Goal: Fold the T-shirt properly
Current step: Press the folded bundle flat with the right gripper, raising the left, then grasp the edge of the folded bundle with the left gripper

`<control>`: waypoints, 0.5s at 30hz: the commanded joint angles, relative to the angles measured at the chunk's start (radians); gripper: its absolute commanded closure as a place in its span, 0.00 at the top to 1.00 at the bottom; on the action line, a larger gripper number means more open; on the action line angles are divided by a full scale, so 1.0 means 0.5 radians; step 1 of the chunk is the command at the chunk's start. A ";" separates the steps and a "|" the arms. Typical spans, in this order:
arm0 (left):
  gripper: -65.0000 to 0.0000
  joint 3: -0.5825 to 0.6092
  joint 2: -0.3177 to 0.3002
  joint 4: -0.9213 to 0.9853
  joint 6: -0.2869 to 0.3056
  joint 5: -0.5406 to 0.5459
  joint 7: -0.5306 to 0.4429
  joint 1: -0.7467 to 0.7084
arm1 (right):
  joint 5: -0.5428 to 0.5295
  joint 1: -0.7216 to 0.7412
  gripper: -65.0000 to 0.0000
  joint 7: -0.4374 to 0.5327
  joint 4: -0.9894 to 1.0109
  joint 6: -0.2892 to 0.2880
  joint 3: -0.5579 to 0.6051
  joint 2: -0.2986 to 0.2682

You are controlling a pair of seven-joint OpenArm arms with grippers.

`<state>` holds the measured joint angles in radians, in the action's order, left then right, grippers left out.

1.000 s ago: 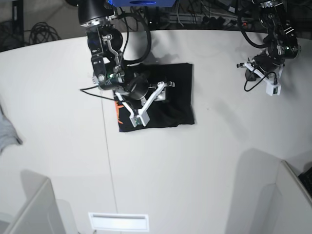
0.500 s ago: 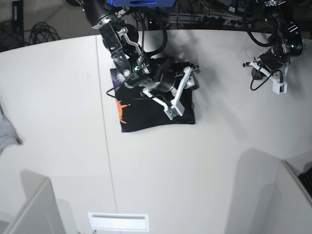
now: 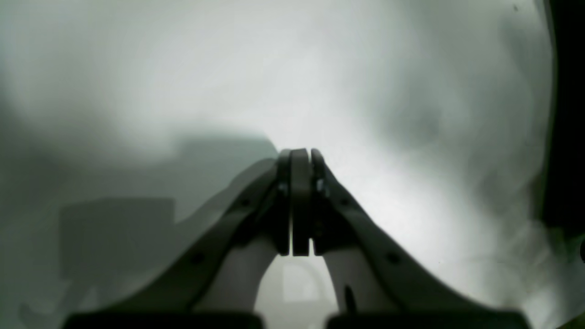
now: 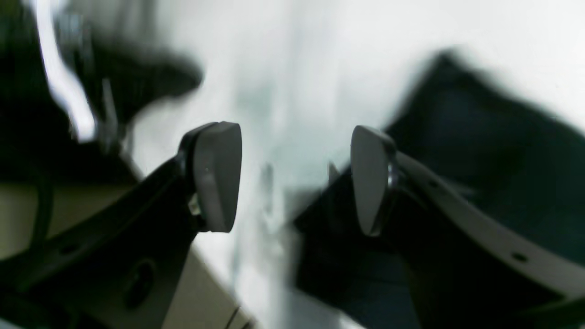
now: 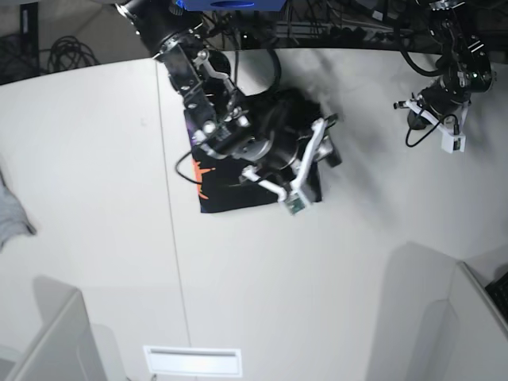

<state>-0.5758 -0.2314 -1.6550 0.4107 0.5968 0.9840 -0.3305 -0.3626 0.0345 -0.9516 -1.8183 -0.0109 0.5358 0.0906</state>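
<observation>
The black T-shirt (image 5: 238,190) lies folded on the white table (image 5: 95,159), with an orange print (image 5: 200,175) showing at its left edge. My right gripper (image 5: 321,147) hangs over the shirt's right edge. In the right wrist view it (image 4: 292,178) is open and empty, with black cloth (image 4: 480,151) below its right finger; that view is blurred. My left gripper (image 5: 414,117) is far right of the shirt, above bare table. In the left wrist view it (image 3: 299,157) is shut with nothing in it.
A small grey cloth (image 5: 9,214) lies at the table's left edge. Cables and dark equipment (image 5: 333,24) run behind the far edge. Light-coloured panels stand at the front left (image 5: 48,341) and front right (image 5: 444,317).
My right arm has swung to the right across the shirt, from its left part to its right edge. The orange print is more exposed. The left arm has barely moved.
</observation>
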 commanded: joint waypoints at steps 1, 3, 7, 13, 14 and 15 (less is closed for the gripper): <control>0.00 0.027 -0.024 -0.036 0.006 0.032 -0.021 0.003 | -0.004 -0.003 0.52 0.039 -0.063 -0.004 -0.110 -0.017; 0.00 0.128 -0.021 -0.052 0.006 0.045 -0.021 0.003 | -0.007 -0.071 0.37 0.116 -0.121 -0.004 -0.330 -0.094; 0.00 0.233 0.007 -0.052 0.006 0.290 -0.024 0.015 | -0.016 -0.249 0.00 0.288 -0.164 -0.007 -0.690 -0.192; 0.00 0.349 0.004 -0.043 0.006 0.710 -0.030 0.070 | -0.016 -0.476 0.00 0.380 -0.164 -0.020 -1.119 -0.210; 0.00 0.377 0.004 -0.036 0.006 0.747 -0.030 0.092 | -0.016 -0.500 0.00 0.380 -0.167 -0.020 -1.181 -0.213; 0.05 0.395 0.013 -0.033 0.006 0.763 -0.030 0.110 | -0.016 -0.519 0.00 0.380 -0.167 -0.020 -1.223 -0.213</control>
<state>-0.3698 -0.2127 -1.6592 0.4046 0.9596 0.9840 -0.2813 -0.3626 -0.2340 -0.7841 -1.8793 -0.0151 -0.0780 -0.0147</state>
